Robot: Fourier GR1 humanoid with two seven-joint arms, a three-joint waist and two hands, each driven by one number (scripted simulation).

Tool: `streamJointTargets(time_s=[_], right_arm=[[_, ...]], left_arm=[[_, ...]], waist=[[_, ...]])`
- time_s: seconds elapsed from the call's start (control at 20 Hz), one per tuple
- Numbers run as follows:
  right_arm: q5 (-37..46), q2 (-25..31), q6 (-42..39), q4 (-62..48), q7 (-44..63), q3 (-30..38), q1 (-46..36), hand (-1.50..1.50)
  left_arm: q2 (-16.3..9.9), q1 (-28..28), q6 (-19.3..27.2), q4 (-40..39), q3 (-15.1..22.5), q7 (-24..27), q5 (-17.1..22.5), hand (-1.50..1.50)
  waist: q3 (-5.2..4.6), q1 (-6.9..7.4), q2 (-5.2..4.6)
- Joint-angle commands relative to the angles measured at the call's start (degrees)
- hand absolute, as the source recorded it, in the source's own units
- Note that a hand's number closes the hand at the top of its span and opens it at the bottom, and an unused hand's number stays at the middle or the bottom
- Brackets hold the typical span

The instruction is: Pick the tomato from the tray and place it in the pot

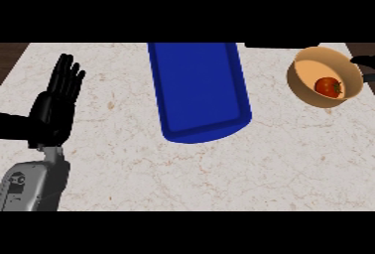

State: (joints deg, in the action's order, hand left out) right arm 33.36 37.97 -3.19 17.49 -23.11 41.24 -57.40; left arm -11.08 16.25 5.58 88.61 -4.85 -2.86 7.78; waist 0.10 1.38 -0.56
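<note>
Already tomato (pixel 329 87) inside pot (pixel 306 84), near counter edge.

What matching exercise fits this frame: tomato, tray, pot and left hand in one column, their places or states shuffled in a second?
Column 1:
1. tomato
2. tray
3. pot
4. left hand

Column 2:
A. blue, nothing on it, mid-counter
B. open, fingers up, at the view's left
C. lying inside the pot
D. tan, at the counter's far right

Pairs: 1-C, 2-A, 3-D, 4-B
</note>
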Motion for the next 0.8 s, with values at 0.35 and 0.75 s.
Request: streamJointTargets(time_s=[0.35, 0.75], right_arm=[[-9.5, 10.7, -6.1, -3.9, -4.5, 8.5, 3.6, -1.50], [-12.3, 16.6, -12.0, -5.9, -10.0, 11.1, 11.1, -1.50]], left_arm=[[1.1, 2.0, 1.5, 0.6, 0.8, -1.8, -1.0, 0.00], [0.0, 1.0, -1.3, -3.7, -1.1, 2.6, 0.0, 0.00]], waist=[[0.13, 0.80, -0.42], [0.19, 0.47, -0.73]])
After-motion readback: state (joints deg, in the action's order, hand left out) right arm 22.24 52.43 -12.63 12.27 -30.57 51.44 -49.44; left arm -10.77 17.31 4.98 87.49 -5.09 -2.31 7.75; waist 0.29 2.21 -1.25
